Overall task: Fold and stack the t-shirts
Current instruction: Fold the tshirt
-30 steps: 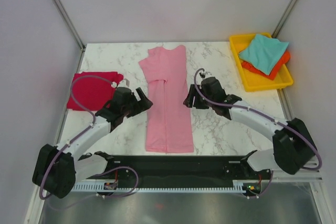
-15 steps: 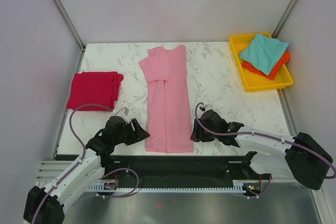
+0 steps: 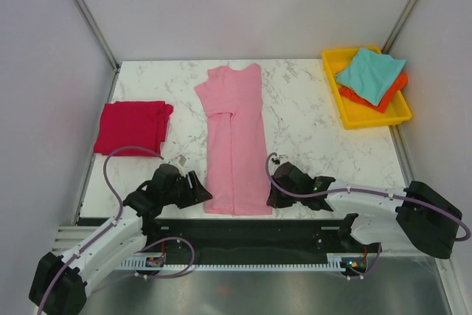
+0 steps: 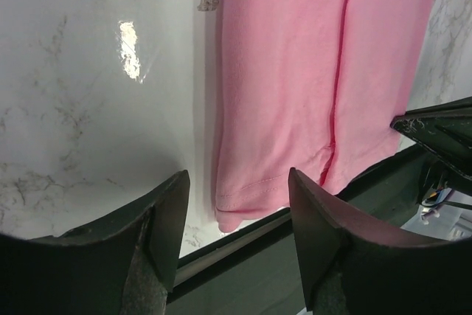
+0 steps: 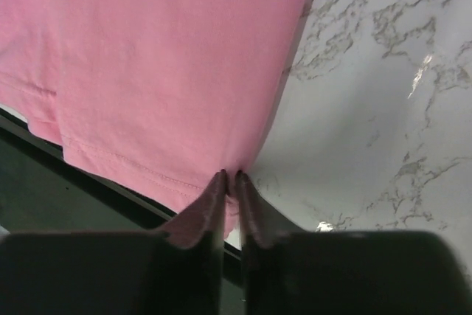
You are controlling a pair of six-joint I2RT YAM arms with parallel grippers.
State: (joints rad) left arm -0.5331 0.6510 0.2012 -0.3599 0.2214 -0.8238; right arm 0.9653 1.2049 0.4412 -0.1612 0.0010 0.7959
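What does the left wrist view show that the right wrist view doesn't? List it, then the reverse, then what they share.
Left wrist only: the left gripper, jaws open, framing the near left hem corner of the light pink cloth t-shirt, plus its lengthwise fold. Right wrist only: the right gripper pinched shut on the shirt's right edge near the hem. Both: the pink shirt, the white marble table and its dark front edge.

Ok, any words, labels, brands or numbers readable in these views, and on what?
None can be read. The light pink cloth t-shirt, the crimson red cloth t-shirt, the teal cloth t-shirt, the orange cloth t-shirt and the yellow plastic tray are all plain; no lettering shows on the white marble table.
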